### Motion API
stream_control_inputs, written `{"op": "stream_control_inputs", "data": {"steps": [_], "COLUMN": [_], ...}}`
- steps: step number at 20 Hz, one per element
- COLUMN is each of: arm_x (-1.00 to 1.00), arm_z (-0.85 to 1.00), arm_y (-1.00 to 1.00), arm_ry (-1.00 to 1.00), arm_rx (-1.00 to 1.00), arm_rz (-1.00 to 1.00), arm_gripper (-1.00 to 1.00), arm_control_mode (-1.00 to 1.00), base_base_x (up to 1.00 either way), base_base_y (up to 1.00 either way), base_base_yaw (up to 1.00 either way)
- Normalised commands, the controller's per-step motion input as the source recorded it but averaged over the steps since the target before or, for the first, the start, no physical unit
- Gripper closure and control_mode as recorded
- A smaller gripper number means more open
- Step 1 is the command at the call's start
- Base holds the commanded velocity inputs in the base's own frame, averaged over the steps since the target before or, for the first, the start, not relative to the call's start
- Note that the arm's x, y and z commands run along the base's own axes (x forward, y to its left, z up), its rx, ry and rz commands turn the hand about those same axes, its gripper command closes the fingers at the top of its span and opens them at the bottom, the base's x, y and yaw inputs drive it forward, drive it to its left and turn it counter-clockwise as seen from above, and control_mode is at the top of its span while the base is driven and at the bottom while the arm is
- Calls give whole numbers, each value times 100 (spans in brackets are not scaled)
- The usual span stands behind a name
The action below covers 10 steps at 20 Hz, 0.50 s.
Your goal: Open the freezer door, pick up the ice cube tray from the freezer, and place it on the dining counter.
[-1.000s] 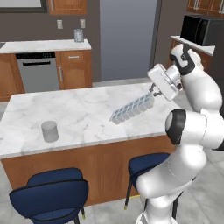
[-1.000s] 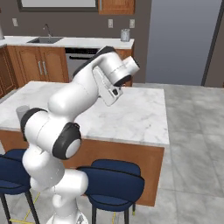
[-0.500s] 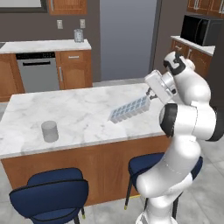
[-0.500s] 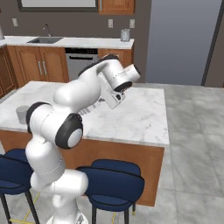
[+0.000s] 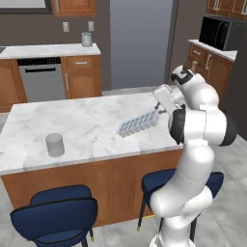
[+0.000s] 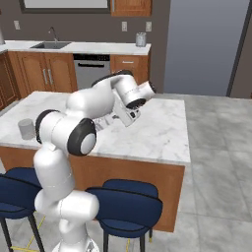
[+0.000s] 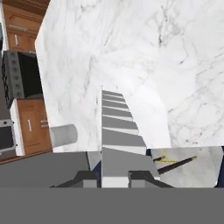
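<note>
Pale blue-white, the ice cube tray (image 5: 139, 123) hangs tilted over the right half of the dining desk (image 5: 82, 123), its right end held in the gripper (image 5: 159, 110). In the hand view the two fingertips (image 7: 85, 178) stand close on either side of the tray's near end (image 7: 116, 131), so the gripper is closed on the tray. The tray's far end slopes down toward the marble; whether it touches the surface cannot be told from these pictures.

Step in hand: placement on the desk. Recommended procedure:
- Level the tray before lowering, so both ends meet the marble together.
- Lower until the underside rests flat; release only then.
- Set it down well inside the near and right edges of the desk. In the base views the gripper end lies over the marble, inside its edges, so no shift inward appears needed.
- Withdraw the gripper along the tray's long axis to avoid dragging it.

Containers: the tray's cells cannot be seen well enough to tell their contents. A translucent grey cup (image 5: 55, 144) stands upright on the left part of the desk, well apart from the tray; its contents cannot be made out.
</note>
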Motion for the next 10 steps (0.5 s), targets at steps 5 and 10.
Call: {"op": "stream_control_inputs", "data": {"steps": [5,10], "arm_x": [34,29], "arm_z": [-47,-49], "arm_y": [1,0], "arm_ry": [0,-2], "arm_rx": [5,8], "arm_rz": [-1,0], "arm_gripper": [100,100], "arm_control_mode": [-100,-100], "base_base_x": [0,0], "base_base_y": [0,0], "base_base_yaw": [0,0]}}
